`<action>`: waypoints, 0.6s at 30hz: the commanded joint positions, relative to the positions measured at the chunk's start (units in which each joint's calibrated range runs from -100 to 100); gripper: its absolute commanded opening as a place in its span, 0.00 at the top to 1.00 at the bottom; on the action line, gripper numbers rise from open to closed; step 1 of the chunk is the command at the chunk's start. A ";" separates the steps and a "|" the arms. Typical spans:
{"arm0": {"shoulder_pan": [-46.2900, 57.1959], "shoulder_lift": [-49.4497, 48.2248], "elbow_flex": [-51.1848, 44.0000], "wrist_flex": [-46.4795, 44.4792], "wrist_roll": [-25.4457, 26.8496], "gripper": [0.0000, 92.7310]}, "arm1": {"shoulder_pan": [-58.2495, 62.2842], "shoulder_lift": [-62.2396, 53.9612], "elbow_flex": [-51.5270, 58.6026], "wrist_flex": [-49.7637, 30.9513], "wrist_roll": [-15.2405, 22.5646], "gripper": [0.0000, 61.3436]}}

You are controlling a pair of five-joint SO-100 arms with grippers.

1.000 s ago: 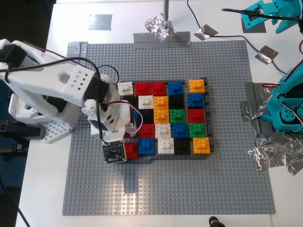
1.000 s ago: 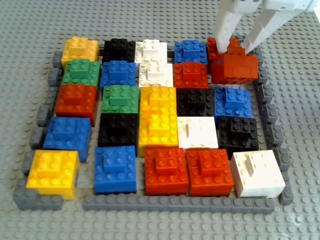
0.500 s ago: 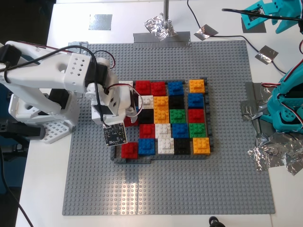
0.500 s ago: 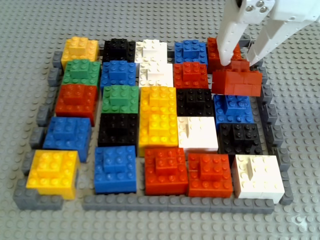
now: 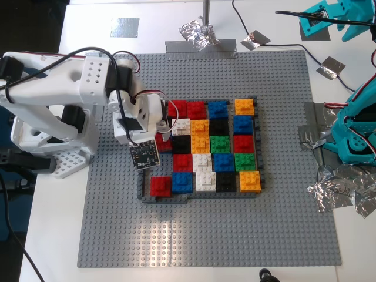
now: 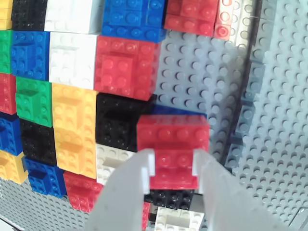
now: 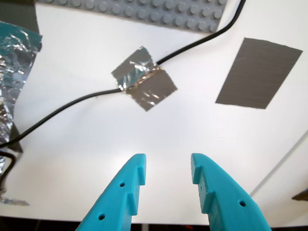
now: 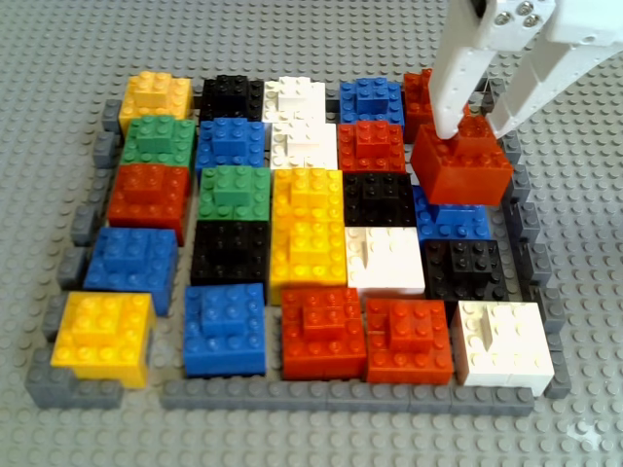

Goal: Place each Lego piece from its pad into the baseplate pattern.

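The grey studded baseplate (image 5: 205, 223) lies broad and bare around the baseplate pattern (image 5: 208, 147), giving me wide flat room on every side, while the mosaic itself is packed tight inside its thin dark frame (image 8: 321, 394). One cell on the frame side shows bare studs (image 6: 192, 72), between a red corner brick (image 5: 160, 186) and the blue brick (image 8: 450, 220) I hang over; I judge that the only open seat, walled by the frame and a red neighbour (image 6: 126, 66), so any tilt would catch an edge. My second gripper (image 6: 173, 168), on the white arm at the exterior view's left, is clamped on the Lego piece (image 6: 174, 144), lifted clear above the blue brick. The brick is small, light, rigid plastic with smooth sides; my jaws pinch two opposite faces of the raised knob on top, studs facing up, which seems the sensible hold. My first gripper (image 7: 166, 175) hangs empty and parted over white tabletop near a foil-taped cable (image 7: 144, 84), well apart.
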 commanded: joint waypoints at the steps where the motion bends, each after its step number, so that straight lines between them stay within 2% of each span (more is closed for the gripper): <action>1: -0.06 -1.79 -0.75 0.05 0.17 0.88 | -0.55 -1.41 -3.82 0.62 0.19 0.98; 11: 0.02 -1.79 -0.75 0.05 0.17 0.88 | 3.36 -2.78 -12.49 6.72 0.39 1.00; 18: 0.16 -1.79 -0.75 0.05 0.17 0.88 | 12.07 -3.73 -9.60 4.60 4.54 1.00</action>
